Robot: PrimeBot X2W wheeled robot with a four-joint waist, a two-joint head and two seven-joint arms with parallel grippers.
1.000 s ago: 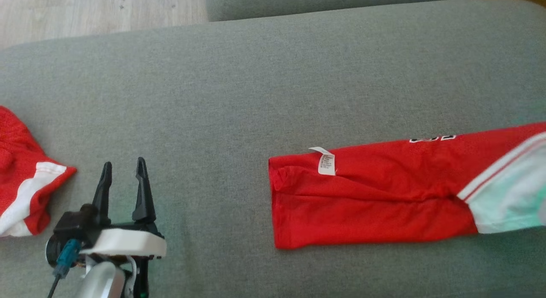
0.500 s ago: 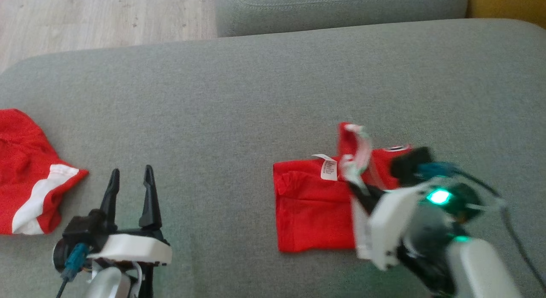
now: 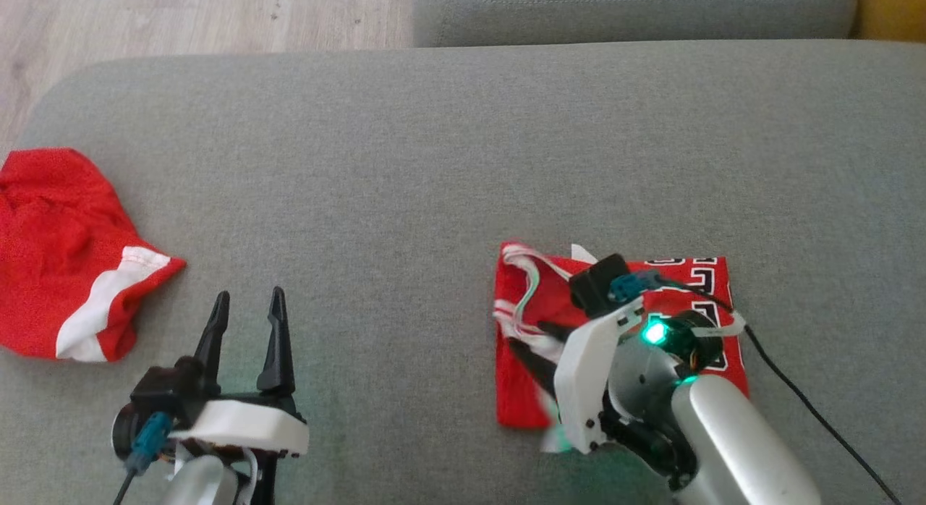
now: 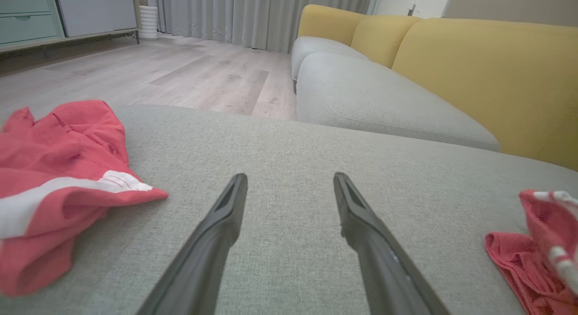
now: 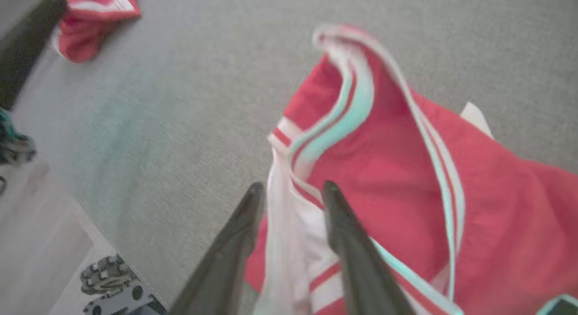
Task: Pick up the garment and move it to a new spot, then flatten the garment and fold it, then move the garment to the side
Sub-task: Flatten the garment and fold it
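Note:
The garment (image 3: 517, 396), a red jersey with white and green trim and black-and-white lettering, lies folded into a rough square on the grey cushion (image 3: 434, 165). My right gripper (image 3: 534, 337) is low over its left edge. In the right wrist view the fingers (image 5: 253, 215) stand a little apart, with the garment's (image 5: 451, 184) white trim loose between them. My left gripper (image 3: 248, 296) rests open over bare cushion at the lower left, holding nothing. The left wrist view shows its fingers (image 4: 226, 224) spread and the garment's (image 4: 533, 256) edge at far right.
A second red and white cloth (image 3: 65, 252) lies crumpled at the cushion's left end. Wooden floor (image 3: 181, 17) shows beyond the far left corner, and another grey seat (image 3: 615, 13) lies behind. A black cable (image 3: 810, 404) trails from my right wrist.
The head camera has shifted. My right arm came in from the right and carried the garment's right half over onto its left half. Its fingers have parted.

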